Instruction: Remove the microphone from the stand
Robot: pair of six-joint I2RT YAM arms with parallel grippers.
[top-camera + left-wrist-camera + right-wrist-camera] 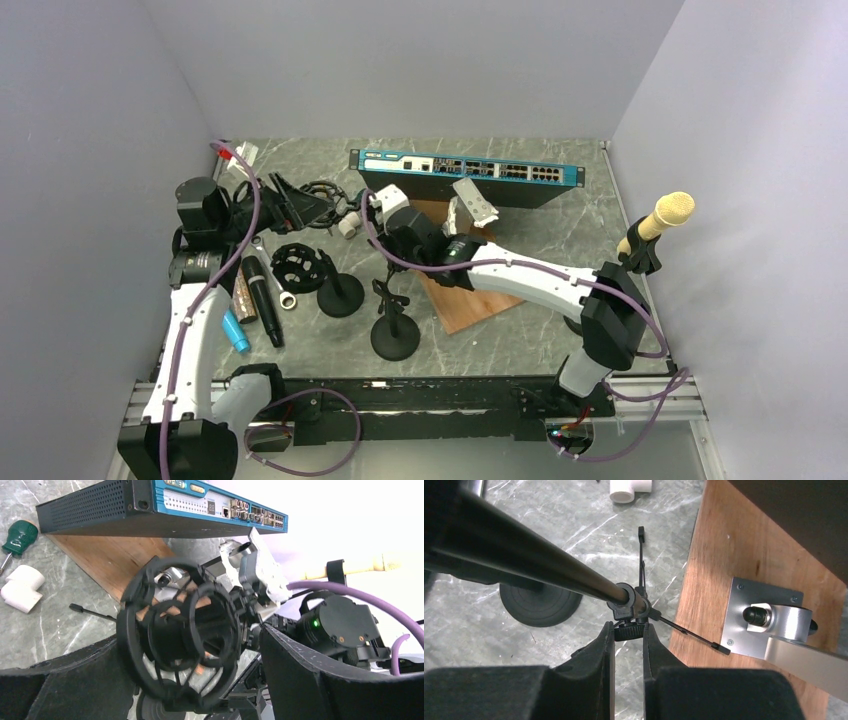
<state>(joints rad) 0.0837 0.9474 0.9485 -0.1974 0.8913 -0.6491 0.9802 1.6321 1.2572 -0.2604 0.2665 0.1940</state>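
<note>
The right gripper (628,628) is clenching a small black knob (626,633) at the joint of a black stand (549,565), whose thin legs are spreading out over the marbled counter (574,525) beside a wooden board (719,555). The left gripper (187,640) has its fingers (310,680) spreading wide to either side of an empty round shock mount; I cannot tell whether they are touching it. The yellow-headed microphone (668,212) is sitting in a clip (640,252) at the right edge of the counter, tilting up and to the right, well apart from both grippers. A black microphone (262,300) is lying flat near the left arm. A blue-faced network switch (465,172) is resting along the back.
</note>
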